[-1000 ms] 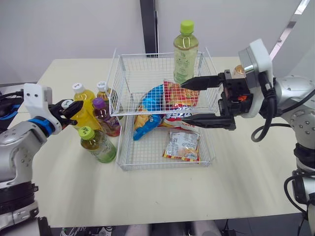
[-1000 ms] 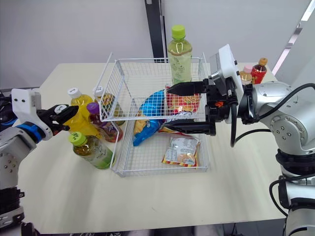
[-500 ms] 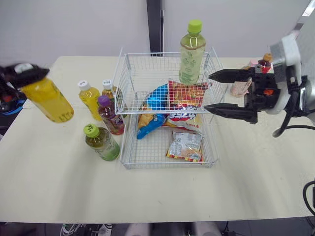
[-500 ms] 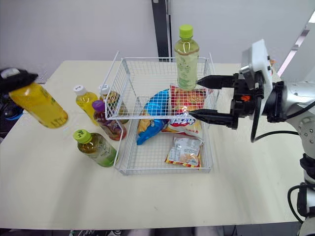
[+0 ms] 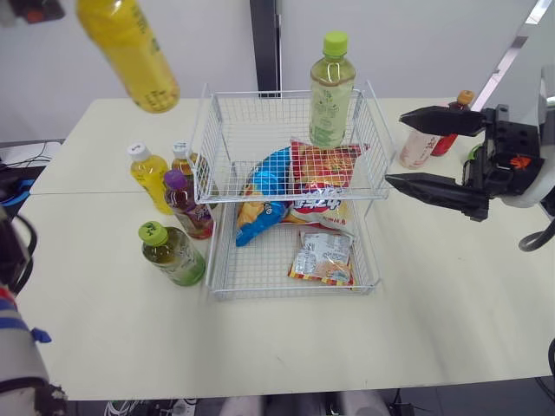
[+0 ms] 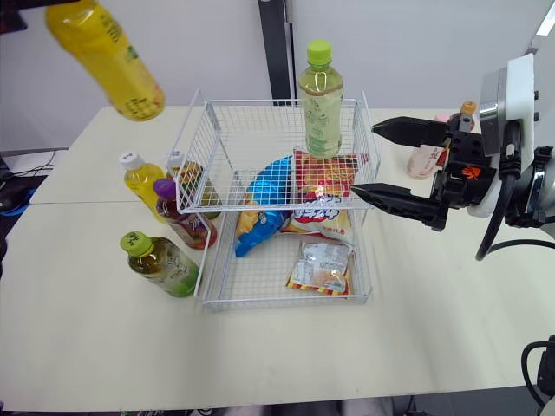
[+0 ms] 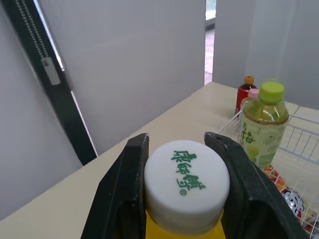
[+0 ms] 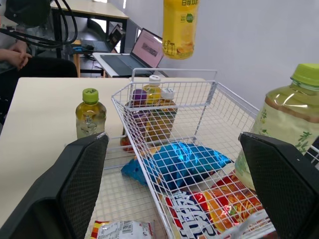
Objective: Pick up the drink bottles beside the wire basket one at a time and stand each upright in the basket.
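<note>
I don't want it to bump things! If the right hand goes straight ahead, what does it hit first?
Probably the basket's wire side, facing the open right hand; if it clears the rim, the green-capped bottle in the basket comes next.

On the pale worktop [image 5: 113,338]: wire basket [image 5: 295,293], four drink bottles [image 5: 173,256] just beside its left wall, two small bottles [image 5: 420,147] right-rear.
</note>
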Controlling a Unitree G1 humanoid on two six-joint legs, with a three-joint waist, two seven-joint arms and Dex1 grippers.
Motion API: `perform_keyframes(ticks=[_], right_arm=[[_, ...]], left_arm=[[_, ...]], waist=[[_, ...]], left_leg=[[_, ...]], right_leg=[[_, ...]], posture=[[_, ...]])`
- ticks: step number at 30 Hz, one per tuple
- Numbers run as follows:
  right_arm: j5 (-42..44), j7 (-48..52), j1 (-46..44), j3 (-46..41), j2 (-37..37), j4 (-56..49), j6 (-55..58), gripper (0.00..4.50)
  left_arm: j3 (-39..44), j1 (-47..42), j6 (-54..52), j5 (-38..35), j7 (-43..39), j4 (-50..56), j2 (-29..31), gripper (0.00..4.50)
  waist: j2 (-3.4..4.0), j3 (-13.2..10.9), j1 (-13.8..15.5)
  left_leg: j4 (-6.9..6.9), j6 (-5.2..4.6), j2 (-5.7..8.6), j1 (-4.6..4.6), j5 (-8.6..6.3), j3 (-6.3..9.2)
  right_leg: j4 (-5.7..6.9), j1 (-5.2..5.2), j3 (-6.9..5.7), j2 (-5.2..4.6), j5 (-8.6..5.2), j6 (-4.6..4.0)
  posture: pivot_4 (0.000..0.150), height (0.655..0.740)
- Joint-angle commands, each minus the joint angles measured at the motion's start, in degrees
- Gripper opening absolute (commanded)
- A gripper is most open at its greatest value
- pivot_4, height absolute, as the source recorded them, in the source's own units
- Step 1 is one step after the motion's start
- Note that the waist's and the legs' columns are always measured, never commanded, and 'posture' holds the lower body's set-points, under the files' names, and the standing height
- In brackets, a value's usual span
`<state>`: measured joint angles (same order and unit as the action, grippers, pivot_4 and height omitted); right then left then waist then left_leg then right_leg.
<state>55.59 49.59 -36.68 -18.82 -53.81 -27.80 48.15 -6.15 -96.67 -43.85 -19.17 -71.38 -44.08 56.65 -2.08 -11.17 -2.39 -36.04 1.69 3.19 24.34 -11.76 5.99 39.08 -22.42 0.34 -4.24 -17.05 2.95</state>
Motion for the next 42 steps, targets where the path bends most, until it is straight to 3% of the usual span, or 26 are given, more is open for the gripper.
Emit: perform_keyframes(ticks=[1,7,18,37,42], right_arm=[[1.6,-1.6,0.2,-2.2,-0.9,-1.9,-0.4,4.5],[2.5,-3.7,2.1,-3.7,-1.6,-2.9,-0.6,4.5],[2.8,-6.5,3.6,-5.4,-2.4,-2.7,-1.6,4.5],[3.4,-7.6,5.4,-6.5,-3.0,-2.9,-2.1,4.5],[3.6,-7.9,5.7,-6.3,-3.0,-3.2,-2.0,4.5]], left_arm=[[-0.4,-5.0,3.1,2.6,-3.7,-3.2,-2.9,1.37],[0.1,-9.2,7.1,5.8,-4.5,-10.4,-11.2,1.37],[3.0,-6.5,14.6,8.5,2.1,-17.1,-22.5,1.37],[5.5,-5.1,19.6,11.5,6.3,-24.0,-29.7,1.37],[5.4,-5.3,20.4,12.8,5.9,-24.1,-29.4,2.9]], waist=[[0.01,0.0,-0.1],[-0.01,0.0,-0.3],[-0.05,0.0,-0.5],[-0.08,-0.1,-0.4],[-0.08,-0.1,-0.4]], left_leg=[[0.0,0.0,-0.01,0.01,0.0,0.01],[-0.02,-0.01,0.02,0.12,0.0,0.06],[-0.18,-0.01,0.09,0.52,0.02,-0.12],[-0.65,-0.02,0.12,0.54,0.02,-0.17],[-0.67,-0.02,0.12,0.53,0.02,-0.16]], right_leg=[[0.0,-0.03,0.01,0.0,0.0,0.0],[0.04,-0.16,0.05,-0.04,0.01,0.0],[0.57,-0.86,0.3,-0.11,0.01,0.02],[0.93,-0.84,0.38,-0.1,0.01,0.03],[0.95,-0.83,0.39,-0.09,0.01,0.03]], posture=[[0.15,0.74],[0.15,0.74],[0.15,0.74],[0.15,0.74],[0.15,0.74]])
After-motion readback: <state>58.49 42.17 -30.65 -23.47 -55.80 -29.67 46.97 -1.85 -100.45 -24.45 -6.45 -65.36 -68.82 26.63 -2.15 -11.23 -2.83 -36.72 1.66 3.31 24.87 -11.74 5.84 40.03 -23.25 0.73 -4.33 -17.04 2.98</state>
